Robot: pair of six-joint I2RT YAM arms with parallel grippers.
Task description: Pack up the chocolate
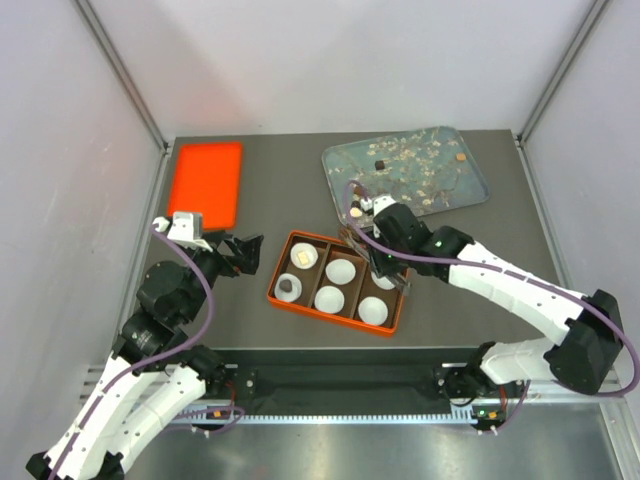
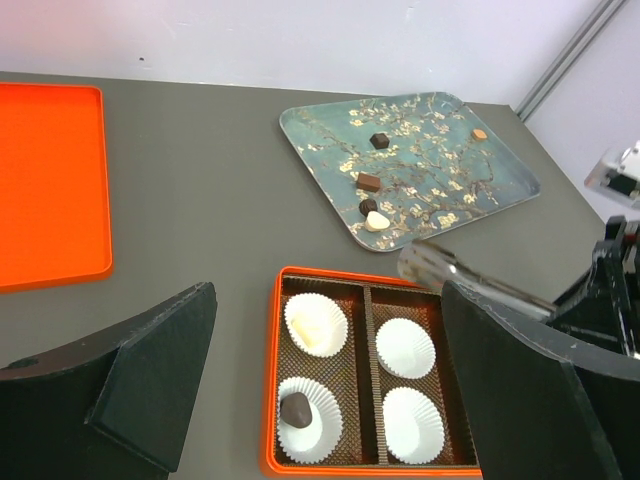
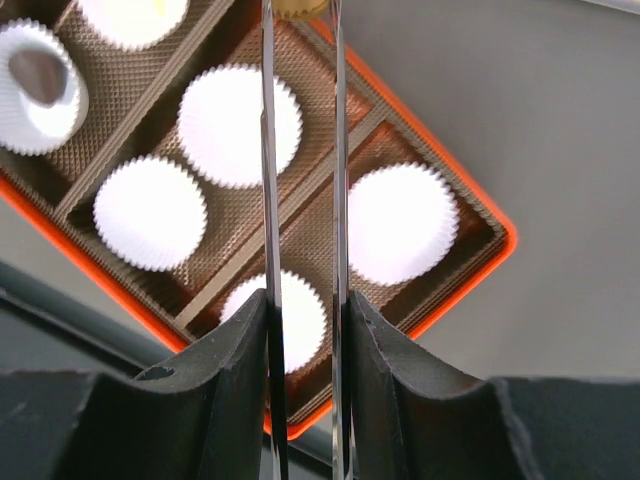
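Because the pieces are tiny, the right jaws clamp tweezers (image 3: 269,200) whose tips pinch a tan chocolate (image 3: 298,8) at top centre, above the box (image 3: 375,120). The left jaws stand wide open, empty. More chocolates (image 2: 369,182) wait on the tray (image 2: 440,170), upper right.

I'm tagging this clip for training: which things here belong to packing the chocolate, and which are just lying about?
In the job: chocolate pieces on the blossom tray; orange box with white paper cups, two already filled; clear tongs gripped by the right fingers.
Lying about: flat orange tray at the far left, untouched; left fingers, open, holding nothing.
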